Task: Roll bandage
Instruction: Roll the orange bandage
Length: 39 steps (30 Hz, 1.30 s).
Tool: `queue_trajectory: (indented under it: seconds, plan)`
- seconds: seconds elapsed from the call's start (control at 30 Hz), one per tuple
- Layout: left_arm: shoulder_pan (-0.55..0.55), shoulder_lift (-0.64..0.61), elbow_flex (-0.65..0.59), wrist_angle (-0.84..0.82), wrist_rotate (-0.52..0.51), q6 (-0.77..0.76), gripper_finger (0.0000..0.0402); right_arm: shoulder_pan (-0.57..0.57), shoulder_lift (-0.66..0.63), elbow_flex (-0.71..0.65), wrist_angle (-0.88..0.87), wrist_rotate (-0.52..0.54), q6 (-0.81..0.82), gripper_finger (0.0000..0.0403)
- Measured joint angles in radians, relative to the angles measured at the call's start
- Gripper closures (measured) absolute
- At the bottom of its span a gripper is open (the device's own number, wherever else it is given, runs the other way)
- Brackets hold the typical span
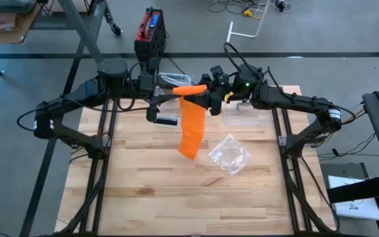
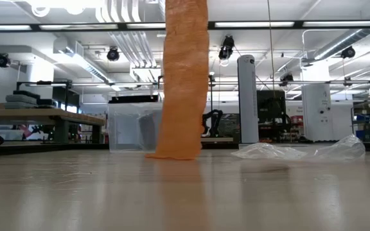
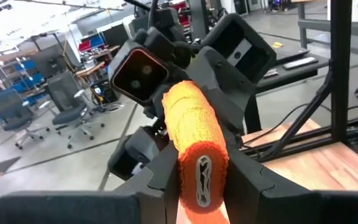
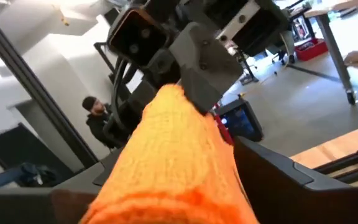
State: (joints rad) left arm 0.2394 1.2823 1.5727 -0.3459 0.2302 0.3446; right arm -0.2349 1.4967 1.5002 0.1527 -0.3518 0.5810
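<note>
- Mid-roll: orange bandage (image 1: 191, 122) held above the table's far middle, rolled end between both grippers, loose tail hanging to the wood.
- Left gripper (image 3: 202, 177) clamped on the roll.
- Right gripper (image 1: 210, 92) at the roll's other end; can't tell its grip.
- Next, likely: right re-grips, twists, winds in tail.

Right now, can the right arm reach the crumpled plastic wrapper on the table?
Probably yes. The plastic wrapper lies bare on the table, just in front of the right gripper. But that gripper is at the orange bandage roll, opposite the left gripper.
</note>
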Motion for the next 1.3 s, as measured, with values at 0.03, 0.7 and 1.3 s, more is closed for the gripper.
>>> queue_trajectory:
  seconds: [0.03,0.7,1.3]
  plan:
    - [-0.004,0.001,-0.003,0.004,0.0,0.009,0.0315,-0.001,0.0,0.0,0.003,0.001,0.004,0.0163]
    - [-0.008,0.01,-0.047,0.019,-0.067,0.129,0.0315,-0.015,-0.007,0.0,-0.007,0.008,0.061,0.013]
    - [-0.008,0.01,-0.051,0.043,-0.09,0.197,0.0315,-0.016,-0.007,0.0,-0.024,0.005,0.074,0.0179]
